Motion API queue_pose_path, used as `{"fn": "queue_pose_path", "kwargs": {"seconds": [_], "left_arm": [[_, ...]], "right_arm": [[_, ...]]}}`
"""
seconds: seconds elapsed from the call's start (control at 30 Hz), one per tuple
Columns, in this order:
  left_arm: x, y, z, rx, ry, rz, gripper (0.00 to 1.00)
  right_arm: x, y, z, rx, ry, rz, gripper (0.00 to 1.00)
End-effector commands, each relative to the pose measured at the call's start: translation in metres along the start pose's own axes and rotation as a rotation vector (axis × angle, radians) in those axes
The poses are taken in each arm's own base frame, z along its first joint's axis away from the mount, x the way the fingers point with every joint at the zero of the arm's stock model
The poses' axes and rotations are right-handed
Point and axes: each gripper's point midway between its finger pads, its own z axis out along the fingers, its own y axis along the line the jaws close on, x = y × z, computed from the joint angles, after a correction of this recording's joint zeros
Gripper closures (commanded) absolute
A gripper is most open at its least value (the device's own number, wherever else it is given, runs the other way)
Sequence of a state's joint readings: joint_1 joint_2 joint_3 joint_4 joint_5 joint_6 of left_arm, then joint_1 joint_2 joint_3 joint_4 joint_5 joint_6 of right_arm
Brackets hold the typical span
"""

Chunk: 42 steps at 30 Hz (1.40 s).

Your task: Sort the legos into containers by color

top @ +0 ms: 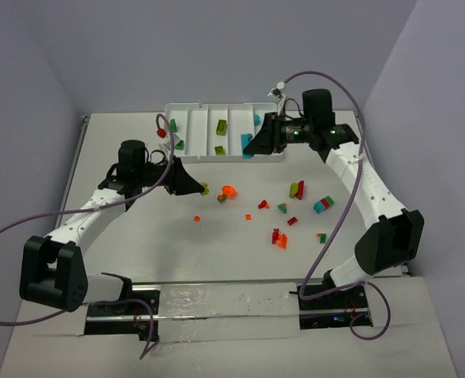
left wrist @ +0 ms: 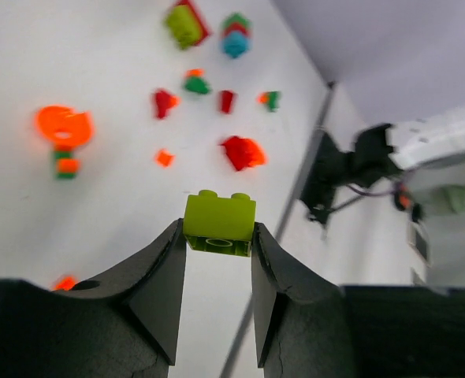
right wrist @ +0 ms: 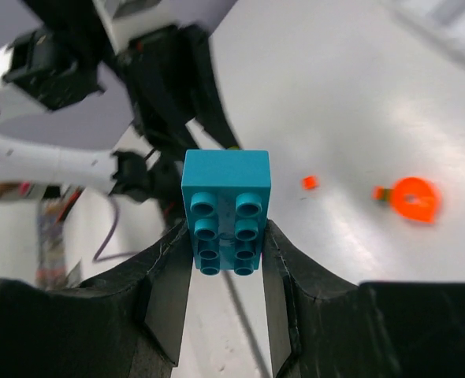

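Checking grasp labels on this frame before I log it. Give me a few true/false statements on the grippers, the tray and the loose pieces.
1. The left gripper holds a lime green brick. True.
2. The right gripper is empty. False: it clamps a teal brick.
3. The tray already holds green bricks. True.
4. The orange round piece lies in the tray. False: it lies on the table, outside the tray.
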<state>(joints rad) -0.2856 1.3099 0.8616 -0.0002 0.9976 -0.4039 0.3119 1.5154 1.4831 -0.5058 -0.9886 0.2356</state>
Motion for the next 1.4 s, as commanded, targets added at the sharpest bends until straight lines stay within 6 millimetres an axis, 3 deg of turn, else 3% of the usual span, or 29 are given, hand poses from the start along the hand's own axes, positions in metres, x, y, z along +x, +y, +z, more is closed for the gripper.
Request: {"fn": "queue_pose_path", "kwargs": {"seconds": [0.0,0.03,0.1,0.13,0.2,0.3,0.43,0.5,0.57,0.63,0.7,0.77,0.87,1.37], "left_arm": [[-0.020,0.048,-0.005,-0.263,-0.010,0.130,1.00],[-0.035,0.055,-0.003,-0.302,-0.031,0.156,1.00],[-0.070,0.091,0.004,-0.449,-0.074,0.179,1.00],[-0.098,0.097,0.007,-0.490,-0.116,0.205,1.00],[-0.138,0.103,0.017,-0.522,-0.182,0.237,1.00],[-0.190,0.132,0.042,-0.613,-0.262,0.271,1.00],[-0.222,0.172,0.068,-0.703,-0.340,0.266,1.00],[-0.236,0.182,0.080,-0.726,-0.389,0.305,1.00],[-0.240,0.203,0.093,-0.766,-0.401,0.335,0.98],[-0.252,0.210,0.096,-0.797,-0.433,0.360,0.97],[-0.251,0.232,0.107,-0.815,-0.424,0.371,0.96],[-0.263,0.238,0.108,-0.841,-0.459,0.395,0.95],[-0.266,0.259,0.117,-0.865,-0.477,0.421,0.92],[-0.259,0.308,0.145,-0.874,-0.482,0.525,0.80]], "right_arm": [[-0.036,-0.035,-0.034,0.221,-0.111,-0.073,1.00],[-0.040,-0.049,-0.038,0.290,-0.120,-0.074,1.00],[-0.044,-0.077,-0.052,0.415,-0.134,-0.074,1.00],[-0.044,-0.086,-0.056,0.456,-0.138,-0.077,1.00],[-0.045,-0.102,-0.063,0.531,-0.145,-0.077,1.00],[-0.043,-0.114,-0.068,0.582,-0.144,-0.073,1.00],[-0.042,-0.121,-0.070,0.612,-0.144,-0.072,1.00],[-0.042,-0.123,-0.071,0.620,-0.143,-0.074,1.00],[-0.040,-0.125,-0.072,0.627,-0.139,-0.075,1.00],[-0.039,-0.128,-0.071,0.631,-0.135,-0.074,1.00],[-0.037,-0.130,-0.070,0.629,-0.130,-0.069,1.00],[-0.035,-0.131,-0.069,0.627,-0.127,-0.066,1.00],[-0.032,-0.132,-0.067,0.619,-0.121,-0.060,1.00],[-0.020,-0.147,-0.058,0.613,-0.081,-0.036,1.00]]}}
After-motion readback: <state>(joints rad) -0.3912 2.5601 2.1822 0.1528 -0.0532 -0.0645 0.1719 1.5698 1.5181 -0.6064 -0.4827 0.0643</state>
